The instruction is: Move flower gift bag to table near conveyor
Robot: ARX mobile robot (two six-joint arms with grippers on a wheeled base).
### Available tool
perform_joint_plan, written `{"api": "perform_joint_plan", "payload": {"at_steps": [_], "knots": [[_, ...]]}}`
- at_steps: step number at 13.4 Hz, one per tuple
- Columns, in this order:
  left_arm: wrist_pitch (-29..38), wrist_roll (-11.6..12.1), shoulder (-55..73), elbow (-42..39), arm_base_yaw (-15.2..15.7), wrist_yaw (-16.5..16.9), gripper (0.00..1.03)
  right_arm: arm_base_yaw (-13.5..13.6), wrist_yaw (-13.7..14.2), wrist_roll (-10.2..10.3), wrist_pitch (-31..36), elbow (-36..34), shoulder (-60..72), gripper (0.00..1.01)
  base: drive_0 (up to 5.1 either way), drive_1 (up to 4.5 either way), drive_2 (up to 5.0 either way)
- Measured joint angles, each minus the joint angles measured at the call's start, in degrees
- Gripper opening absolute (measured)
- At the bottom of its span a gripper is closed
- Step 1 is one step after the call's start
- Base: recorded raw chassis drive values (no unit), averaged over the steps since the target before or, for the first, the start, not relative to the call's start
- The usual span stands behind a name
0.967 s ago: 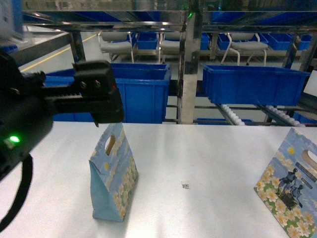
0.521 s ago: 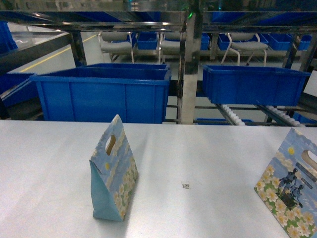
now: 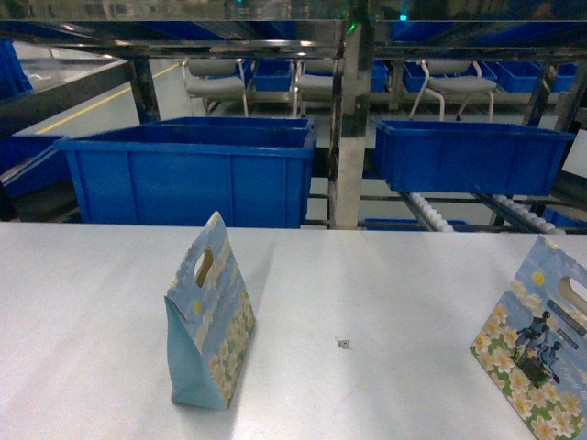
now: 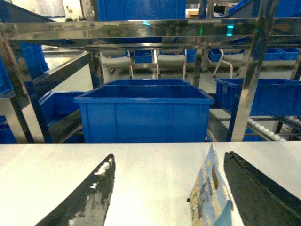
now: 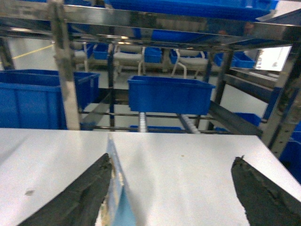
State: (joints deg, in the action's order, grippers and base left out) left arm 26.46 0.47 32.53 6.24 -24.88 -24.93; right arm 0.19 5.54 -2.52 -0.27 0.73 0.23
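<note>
Upright on the matte white-grey table (image 3: 385,302), the pale blue paper gift bag with daisy print (image 3: 209,321) stands near the front edge, left of the small square marker (image 3: 344,344).

Neither arm shows in the head view. Neither wrist view shows its own fingers, those of the left gripper (image 4: 169,197) and right gripper (image 5: 171,195). A second flowered bag (image 3: 541,362) is cut off at the table's right edge. Beyond the far edge, the white-roller conveyor (image 3: 440,215) is mostly hidden by blue plastic bins (image 3: 197,174).
</note>
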Motion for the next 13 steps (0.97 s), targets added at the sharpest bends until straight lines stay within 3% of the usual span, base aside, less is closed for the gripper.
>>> {"api": "perform_joint_plan", "payload": {"at_steps": [1, 5, 6, 8, 9, 10, 12, 13], "knots": [[-3.1, -0.1, -3.8, -1.0, 3.7, 3.1, 0.58, -0.5, -4.7, 1.1, 0.1, 0.0, 0.0, 0.67, 0.0, 0.00, 0.0], [-9.8, -0.2, -13.1, -3.5, 13.3, 13.1, 0.04, -0.2, -5.5, 1.5, 0.1, 0.0, 0.0, 0.12, 0.0, 0.00, 0.0], [-11.0, -0.5, -14.8, -3.8, 14.9, 14.6, 0.02, -0.2, -5.5, 1.4, 0.1, 0.0, 0.0, 0.01, 0.0, 0.00, 0.0], [-11.9, -0.4, -17.6, -5.4, 18.1, 18.2, 0.02, -0.2, -5.5, 1.7, 0.1, 0.0, 0.0, 0.02, 0.0, 0.00, 0.0], [-13.6, -0.4, -19.6, -5.4, 23.1, 23.6, 0.02, -0.2, -5.6, 1.7, 0.1, 0.0, 0.0, 0.02, 0.0, 0.00, 0.0], [-14.8, -0.5, -21.0, -5.4, 25.4, 24.0, 0.02, -0.2, -5.5, 1.7, 0.1, 0.0, 0.0, 0.02, 0.0, 0.00, 0.0], [-16.7, -0.5, -22.9, -5.4, 24.7, 24.9, 0.02, -0.2, -5.6, 1.7, 0.1, 0.0, 0.0, 0.02, 0.0, 0.00, 0.0], [-25.3, -0.4, -28.3, -5.4, 24.8, 24.9, 0.02, -0.2, -5.5, 1.7, 0.1, 0.0, 0.0, 0.02, 0.0, 0.00, 0.0]]}}
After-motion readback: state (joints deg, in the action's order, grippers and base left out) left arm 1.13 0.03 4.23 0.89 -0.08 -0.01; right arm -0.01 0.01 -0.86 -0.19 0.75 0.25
